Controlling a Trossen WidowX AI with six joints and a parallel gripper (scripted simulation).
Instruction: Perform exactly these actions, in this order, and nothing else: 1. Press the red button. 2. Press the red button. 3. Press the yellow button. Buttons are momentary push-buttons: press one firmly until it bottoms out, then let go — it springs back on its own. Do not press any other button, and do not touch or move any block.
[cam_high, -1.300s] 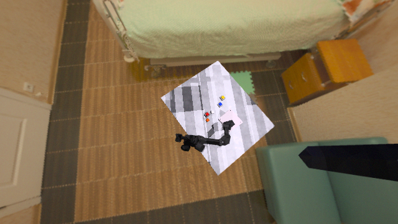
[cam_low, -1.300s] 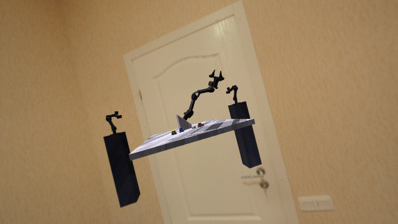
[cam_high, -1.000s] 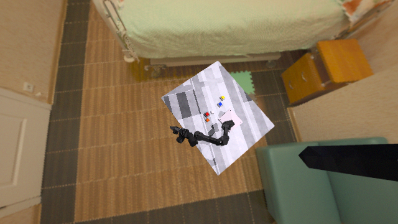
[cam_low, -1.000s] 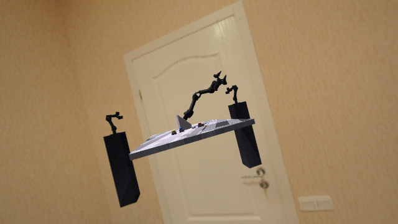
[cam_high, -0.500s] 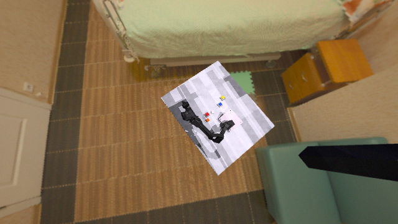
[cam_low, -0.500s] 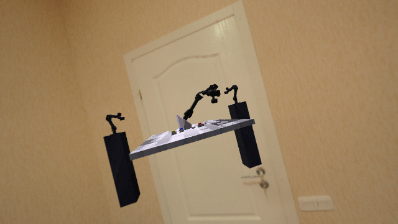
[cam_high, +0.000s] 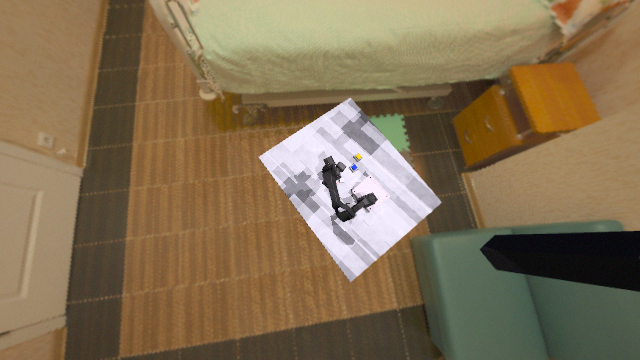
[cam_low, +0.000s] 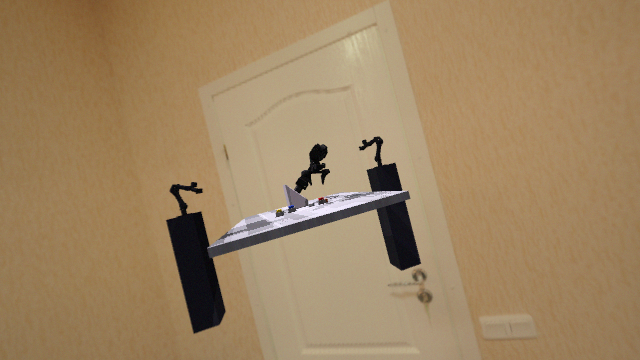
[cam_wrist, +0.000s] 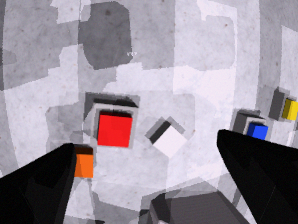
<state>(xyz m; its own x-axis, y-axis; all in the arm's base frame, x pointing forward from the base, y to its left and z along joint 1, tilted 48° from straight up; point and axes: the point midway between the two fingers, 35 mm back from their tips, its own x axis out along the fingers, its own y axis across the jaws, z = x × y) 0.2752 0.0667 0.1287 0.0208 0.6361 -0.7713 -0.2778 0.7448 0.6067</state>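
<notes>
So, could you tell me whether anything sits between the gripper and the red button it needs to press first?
Nothing visible does. In the wrist view the red button lies in the gap ahead of the open gripper, unobstructed. An orange block sits close beside it by one finger, and a white block on the other side, so the descent needs care.
</notes>
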